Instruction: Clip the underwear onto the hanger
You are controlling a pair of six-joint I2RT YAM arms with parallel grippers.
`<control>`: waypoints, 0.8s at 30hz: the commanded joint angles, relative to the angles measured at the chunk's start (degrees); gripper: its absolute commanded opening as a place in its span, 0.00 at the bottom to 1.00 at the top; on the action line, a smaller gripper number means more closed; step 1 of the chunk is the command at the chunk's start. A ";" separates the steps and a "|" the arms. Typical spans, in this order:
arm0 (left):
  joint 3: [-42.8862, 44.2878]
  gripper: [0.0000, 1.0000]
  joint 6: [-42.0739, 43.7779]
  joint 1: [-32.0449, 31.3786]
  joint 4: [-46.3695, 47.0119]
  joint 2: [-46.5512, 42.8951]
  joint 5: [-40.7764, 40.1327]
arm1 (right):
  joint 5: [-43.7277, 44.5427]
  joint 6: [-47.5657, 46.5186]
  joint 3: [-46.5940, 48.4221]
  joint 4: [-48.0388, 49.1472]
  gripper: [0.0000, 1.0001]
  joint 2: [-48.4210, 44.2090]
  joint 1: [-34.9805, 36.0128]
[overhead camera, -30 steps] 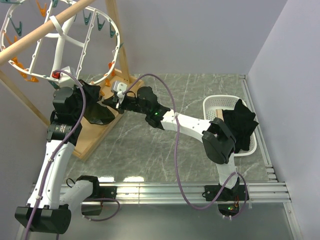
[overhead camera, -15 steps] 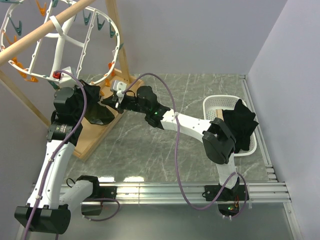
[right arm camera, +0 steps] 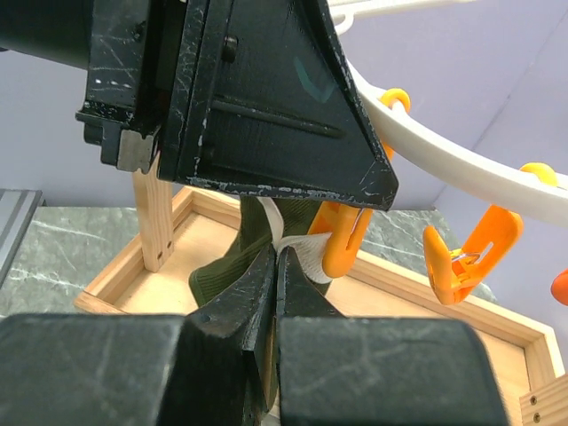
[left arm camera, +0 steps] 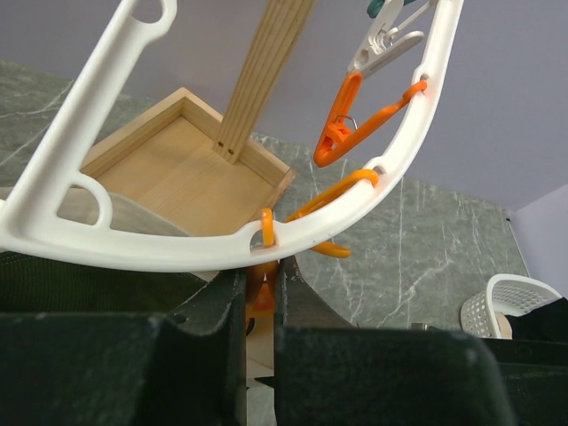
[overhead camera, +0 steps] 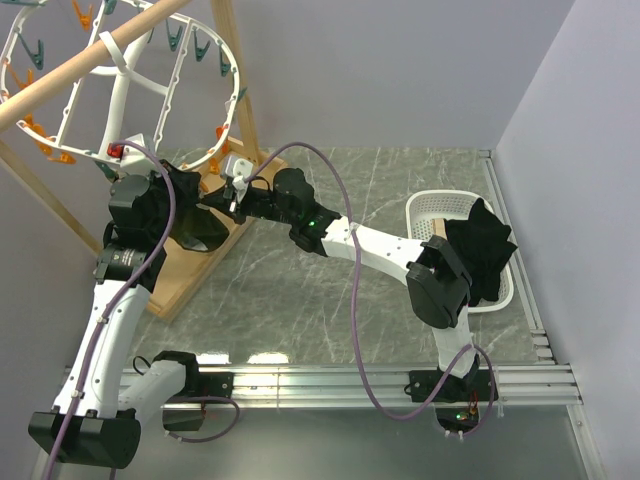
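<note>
**Olive underwear pinched beneath the hanger rim**

The right pincer (right arm camera: pixel 277 266) is closed tight on the pale lining edge of the underwear (right arm camera: pixel 232 266). From there the olive cloth hangs down over the wooden tray (right arm camera: pixel 426 311) of the stand. Just beside that pinch, an orange peg (right arm camera: pixel 342 241) hangs from the hanger (right arm camera: pixel 444 158), whose white rim curves overhead.

The left pincer (left arm camera: pixel 260 282) is drawn narrow. Its wrist view shows the orange peg wedged between its jaws, right under the rim. Its black body fills the upper part of the right wrist view. Other pegs (left arm camera: pixel 355 124), orange and white, dangle farther along the rim.

From above, both arms meet at the lower edge of the hanger, at the far left of the bench (overhead camera: pixel 400 300), with the dark cloth sagging between them. Well apart on the right stands a white basket (overhead camera: pixel 428 208) holding a black garment (overhead camera: pixel 485 250).
</note>
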 commanded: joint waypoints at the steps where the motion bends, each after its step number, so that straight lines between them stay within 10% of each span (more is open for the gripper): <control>1: -1.47 0.00 1.01 -0.81 -5.20 0.19 1.17 | -0.22 0.50 3.37 1.72 0.00 -4.09 0.34; 24: 1.08 0.27 0.84 -0.81 -3.54 0.19 1.17 | 0.31 -0.82 5.04 0.84 0.00 -3.65 0.16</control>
